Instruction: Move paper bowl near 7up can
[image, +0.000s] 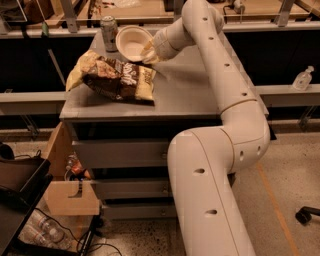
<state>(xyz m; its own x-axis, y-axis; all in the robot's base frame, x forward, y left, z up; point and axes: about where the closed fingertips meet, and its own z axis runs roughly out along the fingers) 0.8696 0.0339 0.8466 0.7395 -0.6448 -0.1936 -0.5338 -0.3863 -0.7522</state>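
The off-white paper bowl (132, 43) is at the back left of the grey table top (190, 90), tilted, just right of the silver-green 7up can (109, 33) that stands upright at the back left corner. My gripper (149, 52) is at the bowl's right rim and is opening. The white arm reaches in from the lower right and crosses over the table.
A large brown and yellow snack bag (114, 77) lies on the table in front of the can and bowl. A shelf rail (150, 22) runs behind the table. Drawers (120, 150), a cardboard box (72, 197) and a black bin (20, 180) are below left.
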